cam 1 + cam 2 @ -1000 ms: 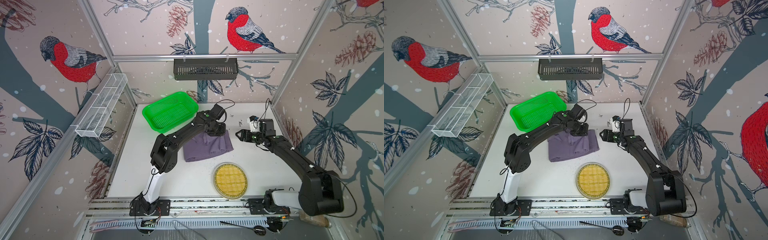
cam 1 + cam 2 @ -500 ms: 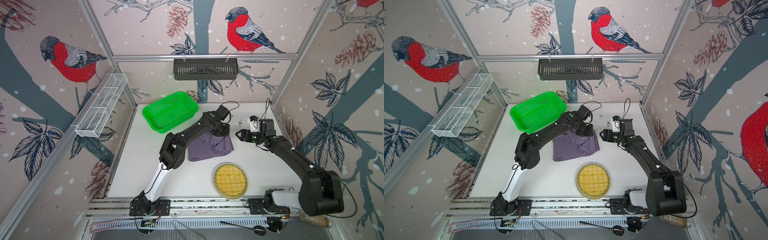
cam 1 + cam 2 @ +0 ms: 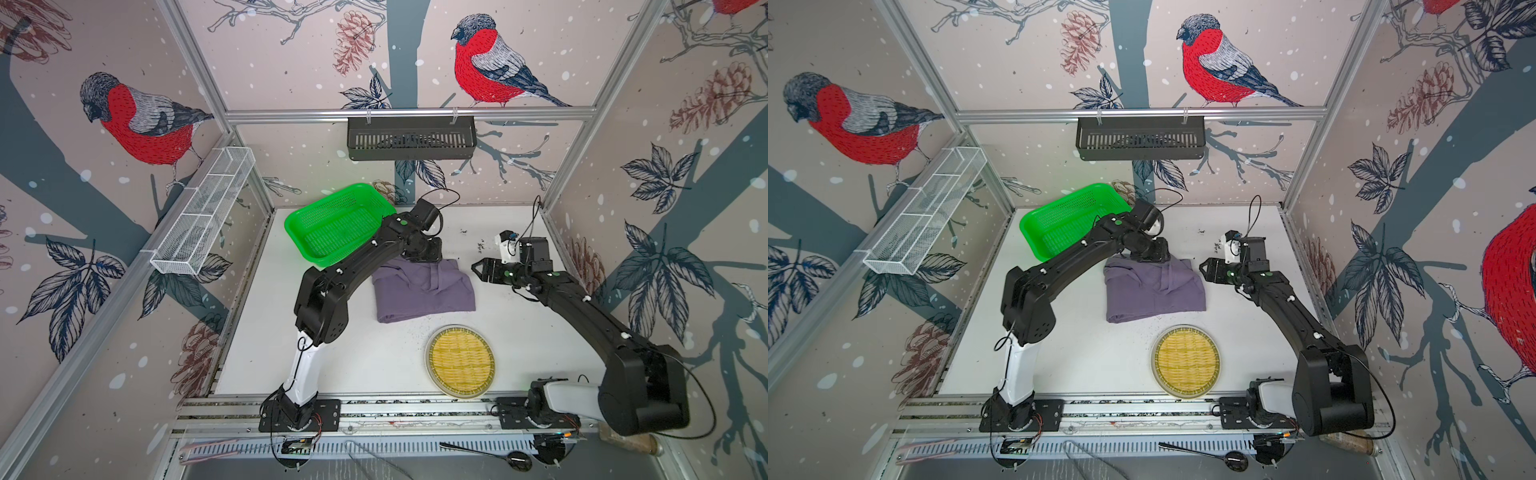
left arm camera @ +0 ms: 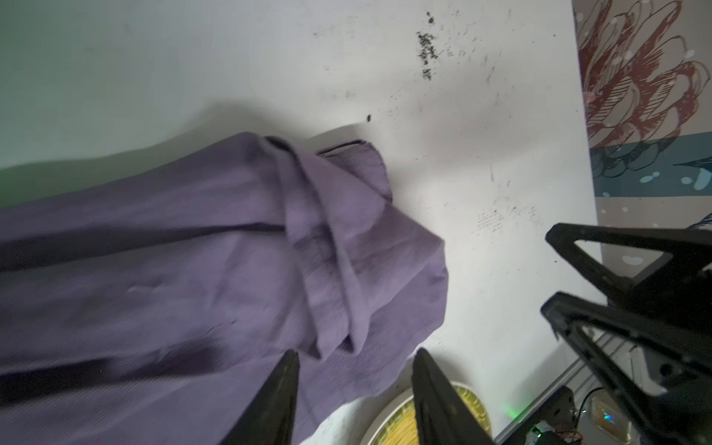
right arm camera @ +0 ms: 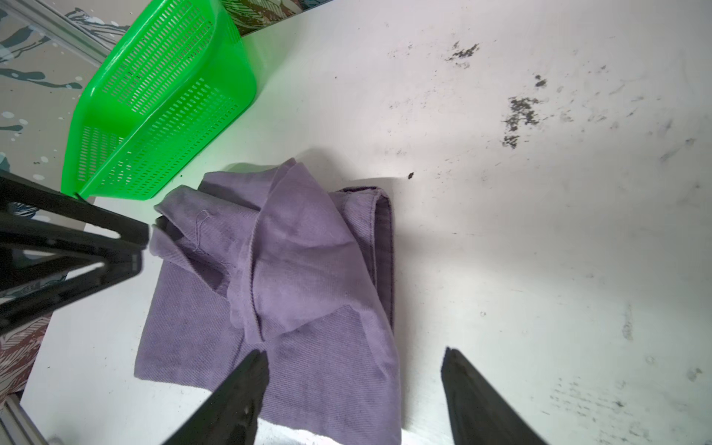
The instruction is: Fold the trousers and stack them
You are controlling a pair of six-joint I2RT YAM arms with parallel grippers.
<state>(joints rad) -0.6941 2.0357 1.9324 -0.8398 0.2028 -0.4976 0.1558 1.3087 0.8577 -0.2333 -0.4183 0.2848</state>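
The purple-grey trousers [image 3: 424, 295] [image 3: 1154, 295] lie folded into a rough square at the middle of the table, with a loose wrinkled flap [image 5: 285, 246] on top. My left gripper [image 3: 427, 254] [image 3: 1152, 254] hovers over their far edge. In the left wrist view it [image 4: 356, 352] is open, with the cloth [image 4: 192, 269] below and nothing pinched. My right gripper [image 3: 478, 268] [image 3: 1204, 266] hangs just right of the trousers' far right corner. It [image 5: 354, 351] is open and empty over the cloth's edge [image 5: 346, 385].
A green basket [image 3: 336, 224] stands at the back left, clear of the trousers' far corner. A round woven yellow tray [image 3: 460, 360] sits at the front, right of centre. A black basket [image 3: 411, 137] hangs on the back wall, a white wire rack [image 3: 203, 212] on the left wall.
My left gripper has gone from shut to open and has let go of the cloth, whose flap now lies on the folded pile. The right arm has stayed still.
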